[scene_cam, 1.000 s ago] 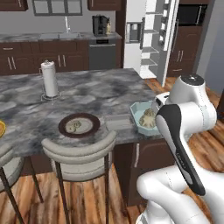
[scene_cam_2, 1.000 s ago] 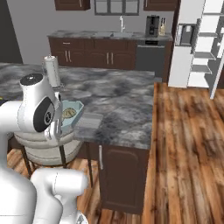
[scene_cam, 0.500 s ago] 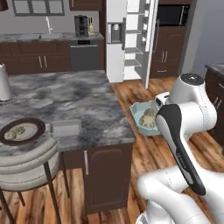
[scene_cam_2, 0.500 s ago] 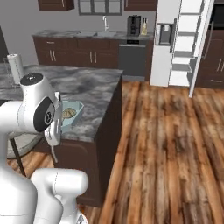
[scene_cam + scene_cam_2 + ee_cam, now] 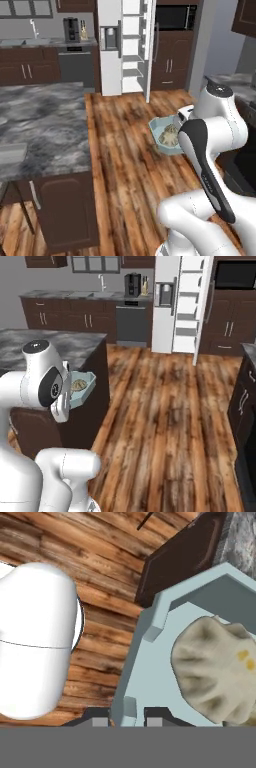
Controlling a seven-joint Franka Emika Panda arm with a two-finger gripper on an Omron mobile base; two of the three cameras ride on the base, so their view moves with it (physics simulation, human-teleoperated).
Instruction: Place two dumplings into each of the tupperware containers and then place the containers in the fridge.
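The fridge (image 5: 125,47) stood at the far wall with its door (image 5: 110,47) swung open, white shelves bare to view, the dispenser panel set in the door; in the right base view the same fridge (image 5: 182,303) rose beyond a long stretch of plank floor (image 5: 165,406). The grey marbled island counter (image 5: 40,127) ran along the left side of the left base view, its dark cabinet front below. A coffee maker (image 5: 71,30) sat on the back counter beside the fridge. The white arm (image 5: 212,130) was folded close to the base, carrying the pale blue-teal container (image 5: 165,136) out over the wood floor, clear of the island, well apart from the fridge. From the right base view the container (image 5: 81,388) hung just beside the island's end panel. Dumplings (image 5: 169,135) lay inside it as a tan heap; the count could not be told from the base views. In the hand view one wrinkled dumpling (image 5: 217,667) lay on the tray floor, with the container wall (image 5: 137,662) running up from the gripper (image 5: 130,712). The fingers (image 5: 157,714) sat either side of the tray's rim, pinching it.
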